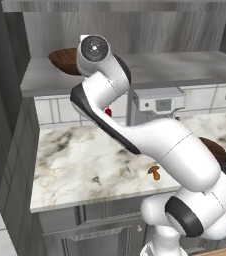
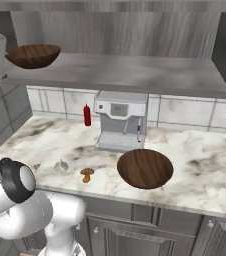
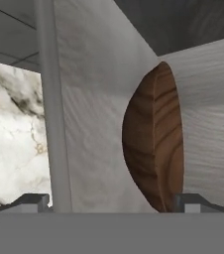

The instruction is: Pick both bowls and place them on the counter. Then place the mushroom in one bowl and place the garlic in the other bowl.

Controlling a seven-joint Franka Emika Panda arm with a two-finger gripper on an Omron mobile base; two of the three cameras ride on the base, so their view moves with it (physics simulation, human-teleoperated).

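Hand view shows the claw [image 3: 109,202] with jaws spread wide and holding nothing, facing the shelf bowl [image 3: 153,136] on the grey shelf [image 2: 135,72]; the other bowl [image 2: 145,168] already sits on the counter [image 2: 205,170]. Rigid, smooth wood, probably light: pinching the thin rim looks the best hold.
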